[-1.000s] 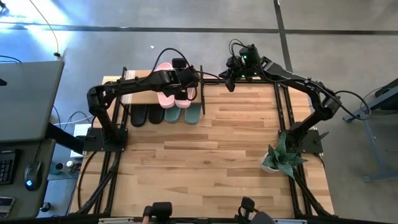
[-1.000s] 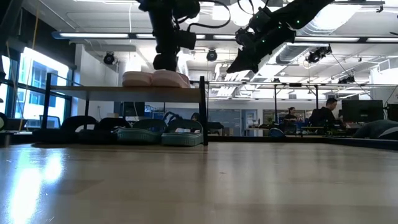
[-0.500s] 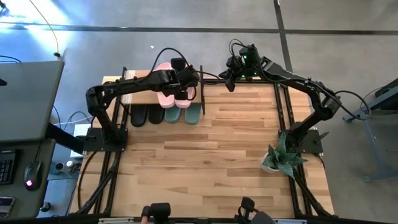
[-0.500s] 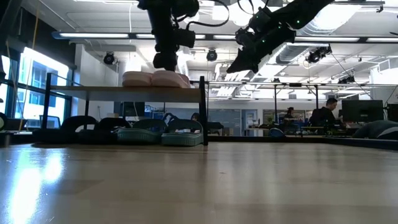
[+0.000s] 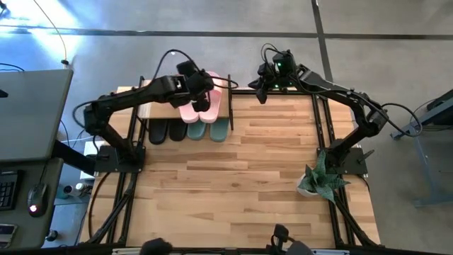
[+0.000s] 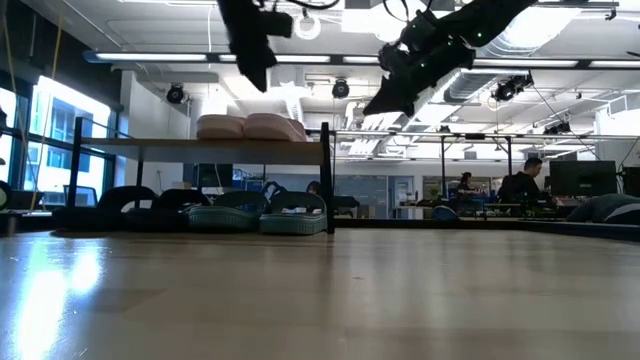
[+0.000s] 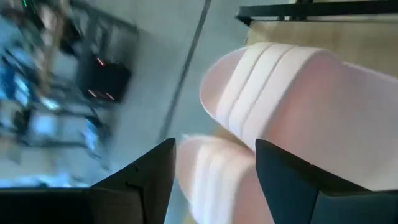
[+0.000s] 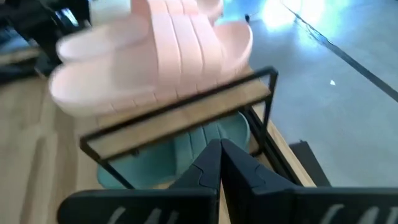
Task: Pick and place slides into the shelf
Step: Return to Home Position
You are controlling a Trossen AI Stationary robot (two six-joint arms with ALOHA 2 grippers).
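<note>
At 11 o'clock on the large light wooden tabletop [image 5: 233, 184], the low black-tube-framed shelf with a pale wooden top board [image 5: 150, 108] is stood, and all the slides are lodged in it. The pale pink pair of wide-strapped rubber slides [image 5: 191, 110] is laid on the top board, at its 3 o'clock end. The black pair [image 5: 166, 131] and the sage green pair [image 5: 209, 129] are set side by side beneath, with the green nearer the 3 o'clock post.

Handling, by judgement: the slides are reckoned light, soft and bendable, with a grippy rather than slippery surface and no fragility. The broad strap, or the sole's long edge, is reckoned the best place to take hold.

The left gripper [image 5: 203, 91] is held in the air above the pink pair, with its fingers [image 7: 146, 180] half open and nothing between them. The right gripper [image 5: 262, 92] is held high at 12 o'clock, just beyond the shelf's 3 o'clock post, with its fingers [image 8: 205, 171] pressed together on nothing.

Other items: a spiky green plant in a white pot [image 5: 320, 178] at 4 o'clock, well apart from the shelf, and seated people [image 6: 520, 185] in the room beyond. The black end post and the overhanging top board are judged the chief obstructions to any reach for the lower level.
</note>
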